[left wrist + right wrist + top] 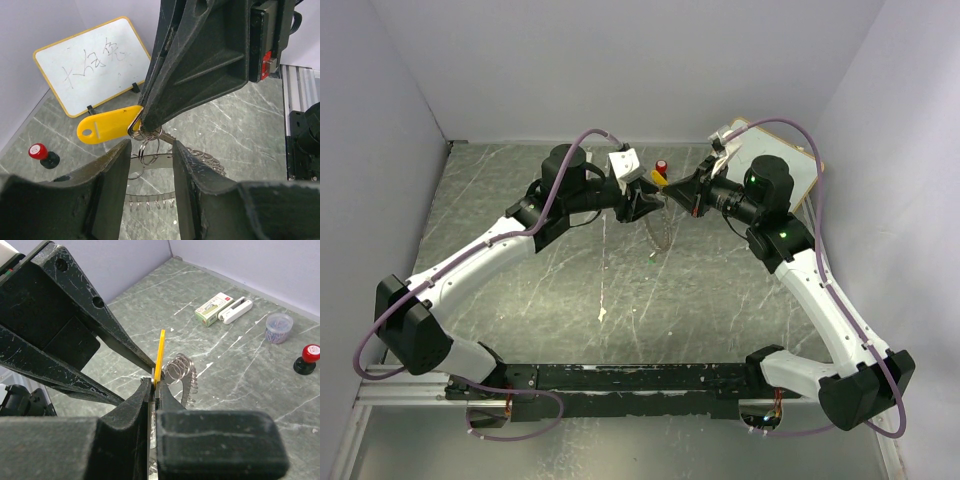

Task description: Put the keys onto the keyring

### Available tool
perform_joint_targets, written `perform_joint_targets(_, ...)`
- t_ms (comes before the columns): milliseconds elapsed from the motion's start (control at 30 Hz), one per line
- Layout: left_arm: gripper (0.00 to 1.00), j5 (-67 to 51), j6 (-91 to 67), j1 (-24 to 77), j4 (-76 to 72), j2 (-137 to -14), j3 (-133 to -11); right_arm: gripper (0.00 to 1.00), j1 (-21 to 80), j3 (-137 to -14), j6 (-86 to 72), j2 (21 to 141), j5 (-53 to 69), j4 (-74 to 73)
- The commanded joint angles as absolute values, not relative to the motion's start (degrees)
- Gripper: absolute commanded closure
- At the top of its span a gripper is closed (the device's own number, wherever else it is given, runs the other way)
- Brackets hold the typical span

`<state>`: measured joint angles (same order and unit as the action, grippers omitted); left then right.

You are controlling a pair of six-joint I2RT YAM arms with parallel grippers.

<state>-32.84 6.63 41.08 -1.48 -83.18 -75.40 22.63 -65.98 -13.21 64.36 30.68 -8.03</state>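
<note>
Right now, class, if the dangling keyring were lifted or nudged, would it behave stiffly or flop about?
Probably floppy: the keyring hangs from the yellow key by small loose rings, so it would likely swing. It looks like thin wire, so probably light for its size. Its fringe of small pieces may well jangle and snag.

Yellow key [107, 131] glossy plastic; keyring [150, 202] shiny metal; table [240, 130] smooth, marble-look.
</note>
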Motion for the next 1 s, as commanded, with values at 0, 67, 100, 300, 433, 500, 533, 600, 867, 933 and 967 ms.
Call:
perform_joint_targets(0, 0.54, -33.88, 6.35, 41.62, -3.79, -83.74, -77.65, 1.00, 22.99, -66.26, -13.54, 63.25, 31.55, -4.74)
perform_joint_targets(67, 0.65, -33.92, 6.35, 41.60, -3.72, -83.79, -77.82, 1.00, 23.03, -66.26, -13.54, 63.14, 31.60, -4.67)
perform_joint_targets(100, 0.72, -33.99, 6.33, 41.59, -3.57, -83.87, -77.86, 1.00, 23.04, -66.21, -13.51, 63.12, 31.51, -4.66)
perform_joint_targets(300, 0.93, -34.15, 6.25, 41.59, -3.20, -83.89, -78.09, 1.00, 23.06, -66.09, -13.53, 62.72, 30.73, -4.79)
perform_joint_targets(433, 0.93, -32.78, 5.29, 41.63, -5.00, -83.08, -77.00, 1.00, 22.99, -65.69, -14.03, 62.52, 29.85, -4.60)
perform_joint_targets(500, 0.93, -30.50, 2.57, 41.59, -8.45, -81.63, -75.00, 1.00, 23.05, -65.01, -14.71, 62.68, 28.79, -4.21)
perform_joint_targets(533, 0.93, -29.46, 0.82, 41.57, -10.86, -81.02, -73.64, 1.00, 23.06, -64.41, -15.18, 62.77, 28.67, -3.73)
perform_joint_targets(600, 0.93, -27.52, -2.10, 41.63, -15.57, -79.87, -71.05, 1.00, 23.03, -63.04, -16.36, 62.94, 28.77, -2.45)
perform_joint_targets(867, 0.93, -20.77, -8.41, 41.62, -26.80, -76.78, -64.58, 1.00, 23.06, -58.17, -19.73, 63.53, 29.07, 2.71)
perform_joint_targets(933, 0.93, -19.09, -8.86, 41.58, -28.59, -76.21, -63.84, 1.00, 23.15, -57.67, -20.30, 63.75, 29.18, 3.63)
perform_joint_targets(967, 0.93, -18.48, -9.29, 41.57, -29.57, -75.96, -63.21, 1.00, 23.12, -57.70, -20.64, 63.86, 29.10, 4.13)
